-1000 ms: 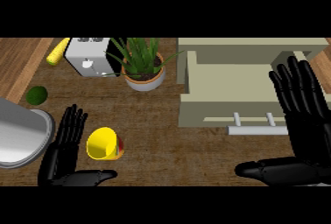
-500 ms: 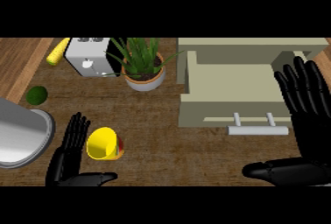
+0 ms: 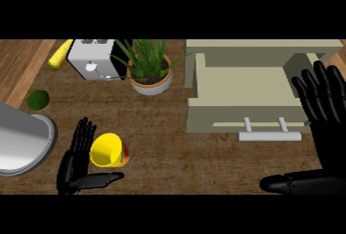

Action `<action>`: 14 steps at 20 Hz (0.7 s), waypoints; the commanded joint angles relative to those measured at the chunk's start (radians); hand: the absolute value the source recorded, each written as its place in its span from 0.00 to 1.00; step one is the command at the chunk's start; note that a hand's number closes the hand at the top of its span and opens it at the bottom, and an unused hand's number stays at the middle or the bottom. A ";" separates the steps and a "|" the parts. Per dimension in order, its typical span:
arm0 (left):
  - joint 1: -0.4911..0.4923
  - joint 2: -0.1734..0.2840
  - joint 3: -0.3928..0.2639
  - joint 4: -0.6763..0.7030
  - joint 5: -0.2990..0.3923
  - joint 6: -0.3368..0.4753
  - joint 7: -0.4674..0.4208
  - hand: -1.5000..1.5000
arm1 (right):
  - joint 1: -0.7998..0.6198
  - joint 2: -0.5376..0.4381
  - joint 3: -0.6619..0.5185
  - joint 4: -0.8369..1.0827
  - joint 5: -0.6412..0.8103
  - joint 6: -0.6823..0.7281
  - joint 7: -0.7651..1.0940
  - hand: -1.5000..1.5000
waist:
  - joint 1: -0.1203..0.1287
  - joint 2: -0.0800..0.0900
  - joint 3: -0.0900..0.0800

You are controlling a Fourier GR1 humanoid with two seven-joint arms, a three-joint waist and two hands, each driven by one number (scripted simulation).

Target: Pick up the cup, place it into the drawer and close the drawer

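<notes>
A yellow cup (image 3: 107, 149) with a red band stands upright on the wooden counter at the lower left, its mouth facing up. My left hand (image 3: 76, 160) stands just left of it, fingers straight and thumb stretched out below the cup, nearly touching it. The beige drawer (image 3: 243, 91) stands pulled open at the upper right, its handle (image 3: 268, 133) on the near front. My right hand (image 3: 326, 119) is open at the right edge, fingers straight over the drawer's right side, thumb low near the bottom band.
A potted plant (image 3: 150, 75) stands left of the drawer. A white toaster (image 3: 93, 61) and a yellow corn cob (image 3: 61, 52) sit at the back left. A green avocado (image 3: 38, 99) and a round grey metal object (image 3: 20, 141) lie at the left edge.
My left hand has slid slightly right, closer to the cup. My right hand has drifted a little to the right and down. The cup has not moved.
</notes>
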 commanded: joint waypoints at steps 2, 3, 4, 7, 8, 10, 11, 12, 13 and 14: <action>-0.026 -0.018 0.003 0.079 -0.028 0.038 -0.045 0.00 | 0.007 -0.010 -0.021 -0.012 -0.028 0.019 0.011 0.00 | 0.000 0.000 0.000; -0.044 0.012 0.025 0.064 0.008 0.000 -0.007 0.00 | -0.008 -0.013 -0.021 0.030 -0.024 0.030 -0.003 0.00 | 0.001 0.000 0.000; -0.044 -0.019 0.007 0.137 -0.024 0.019 -0.078 0.00 | 0.024 0.047 0.077 0.000 0.080 -0.025 -0.015 0.00 | 0.000 0.000 0.000; -0.029 0.004 0.023 0.119 -0.007 0.001 -0.069 0.00 | -0.038 0.021 0.024 0.009 0.015 -0.023 0.027 0.00 | 0.001 0.000 0.000; -0.066 0.036 0.054 0.170 0.003 -0.019 -0.090 0.00 | -0.009 0.036 0.033 0.031 0.032 -0.017 -0.032 0.00 | 0.000 0.000 0.000; -0.099 0.014 0.048 0.293 -0.019 -0.018 -0.179 0.00 | -0.029 -0.028 -0.054 0.021 -0.056 0.032 0.013 0.00 | -0.001 0.000 0.000; -0.117 0.029 0.056 0.283 0.001 -0.042 -0.167 0.00 | 0.008 0.006 -0.019 -0.004 -0.026 0.011 -0.007 0.00 | -0.001 0.000 0.000; -0.146 0.027 0.048 0.357 -0.028 -0.040 -0.201 0.00 | -0.070 -0.026 -0.037 -0.049 -0.061 -0.010 0.118 0.00 | -0.003 0.000 0.000; -0.144 0.059 0.078 0.369 0.001 -0.079 -0.223 0.00 | 0.067 0.030 0.026 0.006 0.023 0.032 -0.089 0.00 | -0.002 0.000 0.000; -0.126 0.015 0.033 0.285 -0.014 -0.041 -0.162 0.00 | -0.077 -0.007 -0.018 -0.027 -0.031 -0.026 0.093 0.00 | 0.001 0.000 0.000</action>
